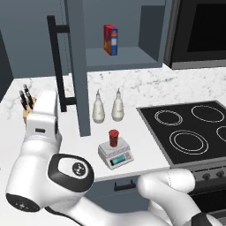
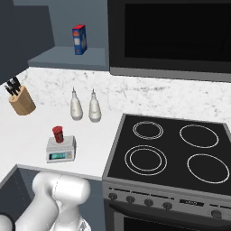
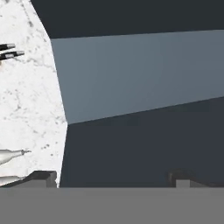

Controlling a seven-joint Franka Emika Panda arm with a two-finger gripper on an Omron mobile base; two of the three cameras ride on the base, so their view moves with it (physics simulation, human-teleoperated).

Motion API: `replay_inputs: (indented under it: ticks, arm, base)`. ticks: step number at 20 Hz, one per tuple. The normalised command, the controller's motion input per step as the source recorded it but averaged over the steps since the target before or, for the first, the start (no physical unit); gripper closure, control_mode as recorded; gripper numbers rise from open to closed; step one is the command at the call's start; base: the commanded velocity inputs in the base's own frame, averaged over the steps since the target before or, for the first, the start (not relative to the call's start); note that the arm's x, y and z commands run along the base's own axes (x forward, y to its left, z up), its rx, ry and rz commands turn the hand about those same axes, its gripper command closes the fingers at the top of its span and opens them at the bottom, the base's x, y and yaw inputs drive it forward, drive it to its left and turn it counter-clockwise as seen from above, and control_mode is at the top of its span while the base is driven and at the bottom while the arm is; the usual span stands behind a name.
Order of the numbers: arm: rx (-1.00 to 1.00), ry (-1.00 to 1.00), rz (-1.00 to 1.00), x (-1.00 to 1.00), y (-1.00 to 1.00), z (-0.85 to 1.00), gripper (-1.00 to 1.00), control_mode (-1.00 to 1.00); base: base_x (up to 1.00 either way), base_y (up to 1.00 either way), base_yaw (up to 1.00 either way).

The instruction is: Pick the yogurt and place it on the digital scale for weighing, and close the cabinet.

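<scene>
Now we see the yogurt [image 1: 114, 137] standing on the digital scale [image 1: 115, 154], so closing the cabinet [image 1: 77, 66] remains: its open door stands edge-on just right of our gripper [image 3: 113, 180], whose tips sit spread wide, holding nothing.

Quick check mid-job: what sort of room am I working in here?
A kitchen, rendered in simulation: a four-ring stovetop, a marble-look counter with a knife block, and an open wall cabinet.

cabinet [image 3: 144, 74] door close up, pincer [image 3: 111, 179] tips (spread)
</scene>
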Motion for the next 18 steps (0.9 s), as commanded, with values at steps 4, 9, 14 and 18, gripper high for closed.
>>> replay_inputs:
  ticks: [4,9,14,18]
  arm:
    - [0.07,0.0,-0.17,-0.22,-0.63,0.2,-1.0,-1.0]
    - [0.09,0.0,-0.14,-0.15,-0.82,0.18,-1.0,-1.0]
    - [0.11,0.0,-0.09,0.0,-0.91,0.09,-1.0,-1.0]
    - [0.12,0.04,-0.07,0.0,-0.83,0.01,-1.0,-1.0]
  base:
    - [0.0,0.0,0.0]
    - [0.0,0.0,0.0]
    - [0.0,0.0,0.0]
    - [0.0,0.0,0.0]
